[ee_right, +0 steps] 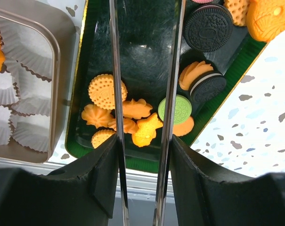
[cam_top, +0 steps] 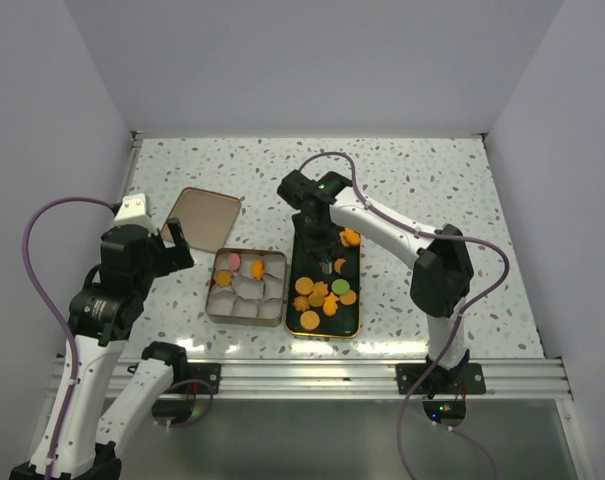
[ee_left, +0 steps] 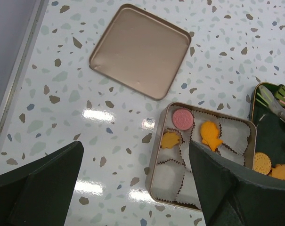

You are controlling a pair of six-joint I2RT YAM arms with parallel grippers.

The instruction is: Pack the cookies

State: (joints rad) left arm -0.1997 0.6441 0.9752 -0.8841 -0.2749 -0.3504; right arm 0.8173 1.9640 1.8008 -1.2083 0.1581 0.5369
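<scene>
**Tongs Over the Tray**

Right end effector (cam_top: 320,243) clamps tongs (ee_right: 142,70), apparently empty, over the cookies (cam_top: 327,295) in the green tray (cam_top: 294,300). Centre one cookie between the blades—squeeze gently. Left end effector (ee_left: 133,188) gapes, idle.

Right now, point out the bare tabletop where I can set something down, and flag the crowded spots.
Free: the speckled table beyond and right of the green tray, and the strip left of the lid. Crowded: the middle, where the tin sits close beside the tray, the right gripper holds tongs over the tray's cookies, and the left gripper hovers just left.
</scene>
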